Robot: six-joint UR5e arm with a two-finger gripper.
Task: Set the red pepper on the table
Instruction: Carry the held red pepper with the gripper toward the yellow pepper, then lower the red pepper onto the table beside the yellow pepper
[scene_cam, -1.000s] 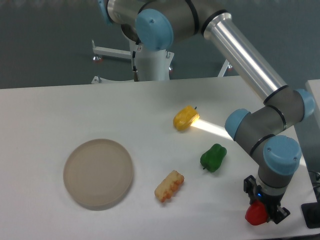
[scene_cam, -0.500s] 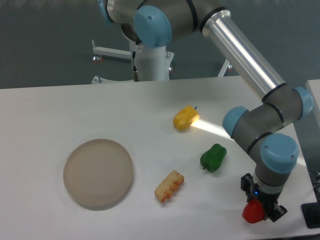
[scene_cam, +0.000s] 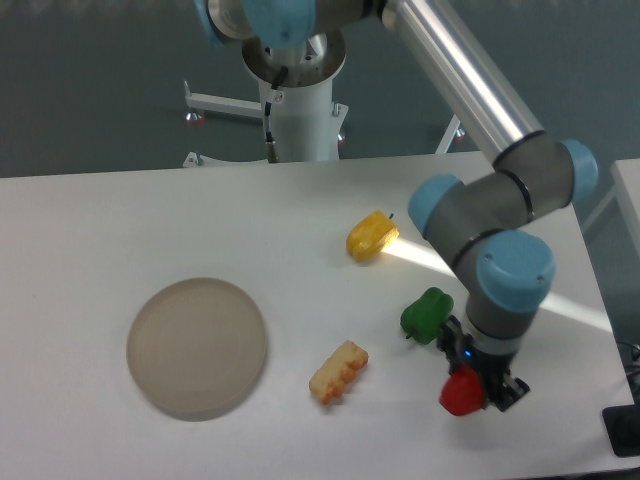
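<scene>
The table (scene_cam: 120,220) is the biggest thing here, a flat white top that fills most of the view. Over it reaches the UR5e arm (scene_cam: 470,90), silver tube with blue joint caps, coming down from the top and bending to the right side of the tabletop. Next in size is the round beige plate (scene_cam: 197,347), sitting on the left half, well apart from everything else.

Then the small stuff. The yellow pepper (scene_cam: 371,236) lies near the middle, further back. A pale, ridged, yellowish toy food piece (scene_cam: 339,371) lies in front of it, right of the plate; what it actually is can't be told. The green pepper (scene_cam: 426,314) sits just beside the arm's wrist, on its left as seen.

The gripper (scene_cam: 478,385) is black and points down at the table's right front area, its fingers clamped on the red pepper (scene_cam: 460,393). That pepper is small, glossy, bright red and rounded, with a little highlight on its top. It's just in front of the green pepper. Its underside is well clear of the table.
</scene>
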